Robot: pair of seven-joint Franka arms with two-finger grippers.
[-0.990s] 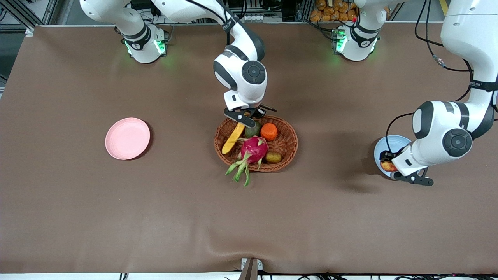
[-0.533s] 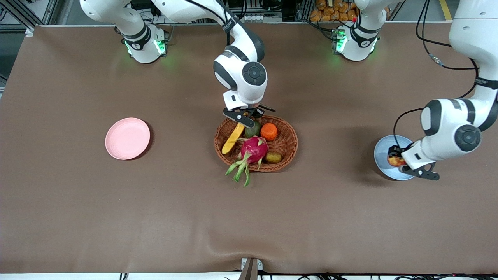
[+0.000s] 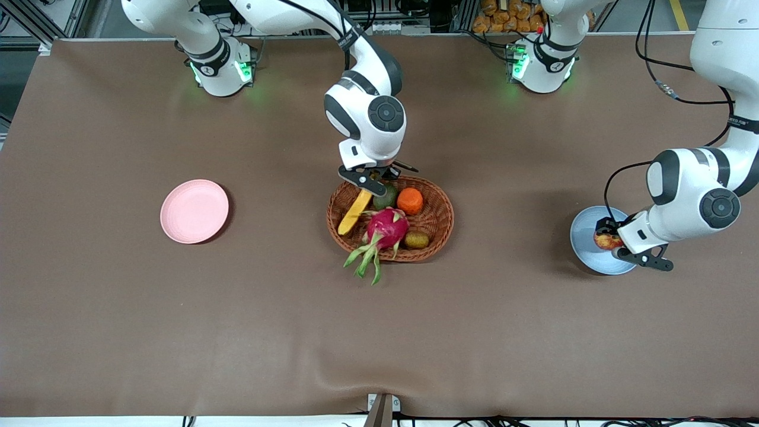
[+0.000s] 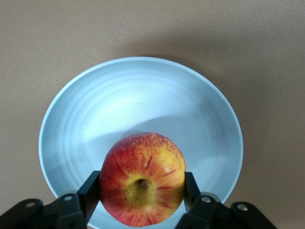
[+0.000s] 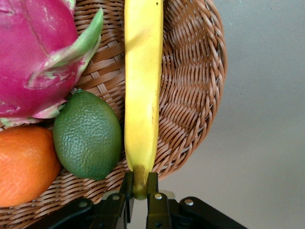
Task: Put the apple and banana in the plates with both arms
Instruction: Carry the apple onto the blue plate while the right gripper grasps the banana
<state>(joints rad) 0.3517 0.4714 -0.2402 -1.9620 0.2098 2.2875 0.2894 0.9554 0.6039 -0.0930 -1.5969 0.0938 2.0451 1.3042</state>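
Table (image 3: 118,332), covered in brown cloth, both arm bases at its edge farthest from the front camera. Left gripper (image 3: 616,242): over the light blue plate (image 3: 584,252) near the left arm's end of the table, fingers (image 4: 91,188) pressed on either side of the apple (image 3: 606,241), which it holds just above the plate's inner surface; whether the fruit touches the plate cannot be told. Apple: red with yellow streaks, stem end turned toward the wrist camera. Right gripper (image 3: 369,179): at the rim of the wicker basket (image 3: 439,222) on the side nearest the arm bases, fingers (image 5: 152,183) drawn narrow around the dark stem tip of the banana (image 3: 354,212). Banana: yellow, lying along the basket's inside at the side toward the right arm's end, running from the gripper toward the front camera. Basket, mid-table, also contains: a green lime-like fruit (image 3: 386,196) just beside the banana; an orange fruit (image 3: 410,201) next to that; a magenta dragon fruit (image 3: 385,228) whose green leaves hang over the rim nearest the front camera; a small brownish-green fruit (image 3: 417,239). Pale pink plate (image 3: 194,211): well apart from the basket, toward the right arm's end, nothing on it.
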